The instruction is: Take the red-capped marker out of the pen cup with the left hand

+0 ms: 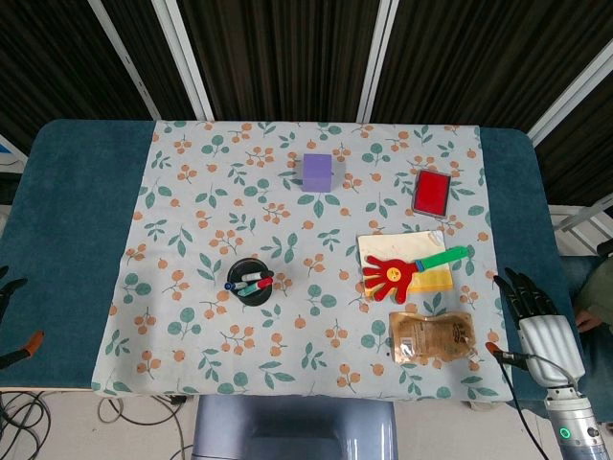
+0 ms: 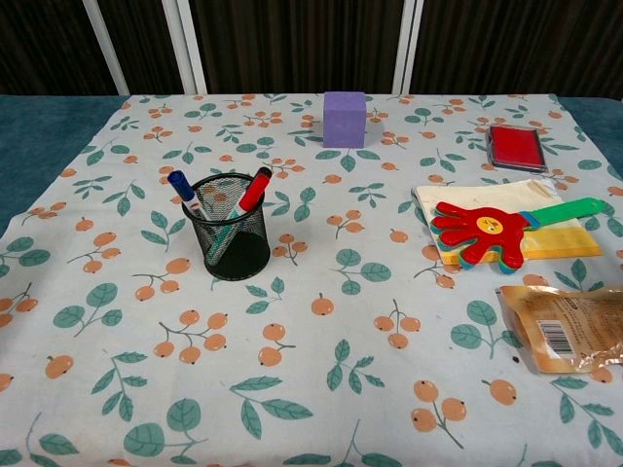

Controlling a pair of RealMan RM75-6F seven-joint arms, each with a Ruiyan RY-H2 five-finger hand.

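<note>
A black mesh pen cup (image 1: 250,284) (image 2: 230,228) stands upright on the floral cloth, left of centre. Inside it the red-capped marker (image 1: 262,279) (image 2: 255,188) leans to the right, beside a blue-capped marker (image 2: 183,189) and a green one (image 1: 248,288). Only dark fingertips and an orange-tipped thumb of my left hand (image 1: 19,352) show at the head view's left edge, spread apart, empty, and far left of the cup. My right hand (image 1: 538,320) hovers above the table's right edge with its fingers apart, holding nothing. Neither hand shows in the chest view.
A purple block (image 1: 317,171) (image 2: 345,119) stands at the back centre and a red stamp pad (image 1: 432,191) (image 2: 516,147) at the back right. A red hand-shaped clapper (image 1: 395,273) (image 2: 484,232) lies on yellow paper, with a brown snack pouch (image 1: 433,336) (image 2: 574,326) in front of it.
</note>
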